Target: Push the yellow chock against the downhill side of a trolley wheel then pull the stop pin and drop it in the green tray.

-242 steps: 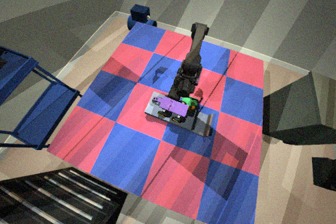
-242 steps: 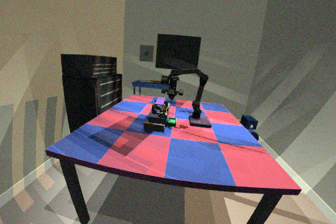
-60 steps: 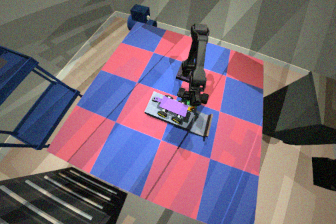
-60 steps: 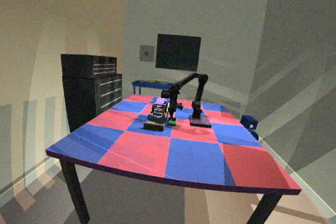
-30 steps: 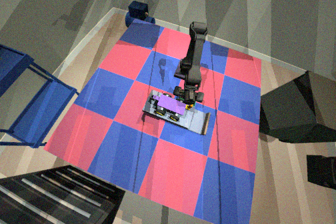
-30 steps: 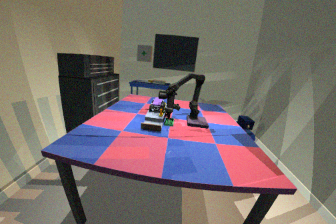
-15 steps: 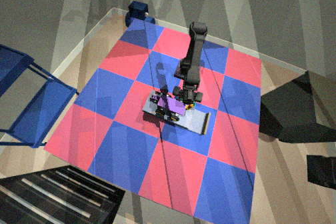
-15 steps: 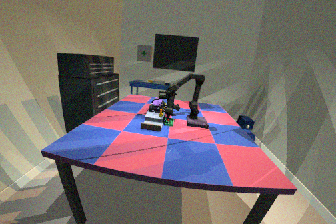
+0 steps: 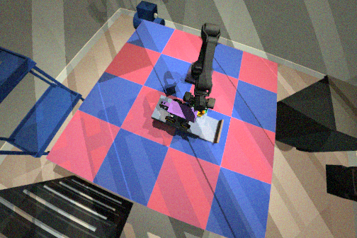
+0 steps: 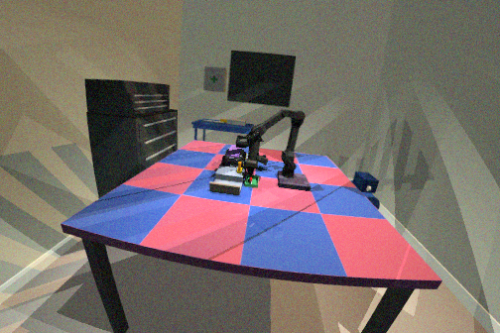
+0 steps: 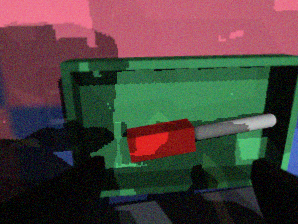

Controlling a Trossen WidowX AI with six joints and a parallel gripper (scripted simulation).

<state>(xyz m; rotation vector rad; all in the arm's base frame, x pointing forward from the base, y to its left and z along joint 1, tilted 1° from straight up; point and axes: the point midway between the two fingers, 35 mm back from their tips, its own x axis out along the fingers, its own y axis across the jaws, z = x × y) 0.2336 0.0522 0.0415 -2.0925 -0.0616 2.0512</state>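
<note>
Workshop; black tool chest [image 9: 71, 207] [image 10: 131, 139], workbench [image 9: 46, 112] [image 10: 223, 126].

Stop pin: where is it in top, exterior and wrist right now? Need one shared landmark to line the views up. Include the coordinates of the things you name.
Top: pin not identifiable; the gripper [image 9: 200, 110] [image 10: 251, 176] hides most of the tray area.
Exterior: small red spot, just below picture centre, at the tray.
Wrist: pin [image 11: 161, 140] right of centre, red head left, pale shaft pointing right, lying in the tray.
Landmark: green tray [image 10: 255, 184] [image 11: 175, 64], only a green sliver in top.
</note>
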